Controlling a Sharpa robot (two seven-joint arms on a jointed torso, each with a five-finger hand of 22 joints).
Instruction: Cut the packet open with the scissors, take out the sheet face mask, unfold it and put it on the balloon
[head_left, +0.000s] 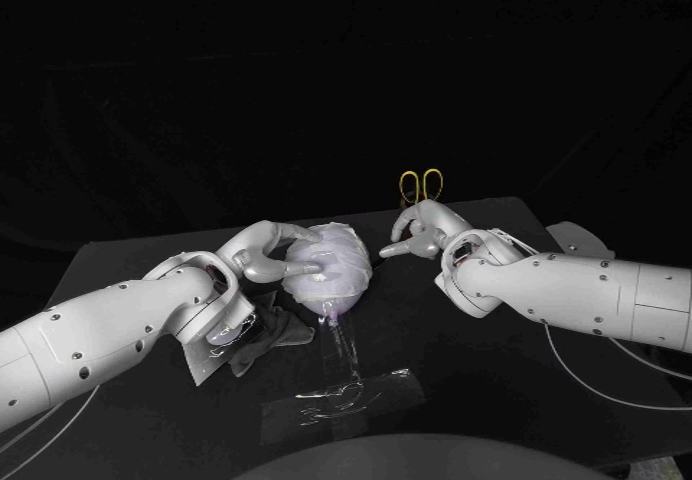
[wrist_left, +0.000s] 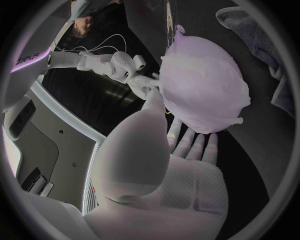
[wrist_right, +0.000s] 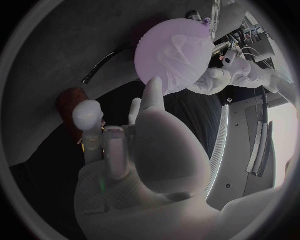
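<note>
A pale purple balloon (head_left: 343, 285) stands upright on a clear stand (head_left: 340, 392) at the table's middle. The white sheet mask (head_left: 320, 262) lies draped over the balloon's upper part; it also appears in the left wrist view (wrist_left: 206, 95) and the right wrist view (wrist_right: 181, 47). My left hand (head_left: 264, 257) grips the balloon's left side with fingers spread. My right hand (head_left: 420, 232) hovers at the balloon's right side, fingers apart, one fingertip (wrist_right: 153, 85) near or on the mask. Yellow-handled scissors (head_left: 421, 184) stand upright in a brown holder at the table's far edge.
A dark grey cloth-like piece (head_left: 274, 335) lies on the table under my left forearm, beside the stand. The black table (head_left: 476, 400) has free room at the front right. White cables (head_left: 591, 385) trail from my right arm.
</note>
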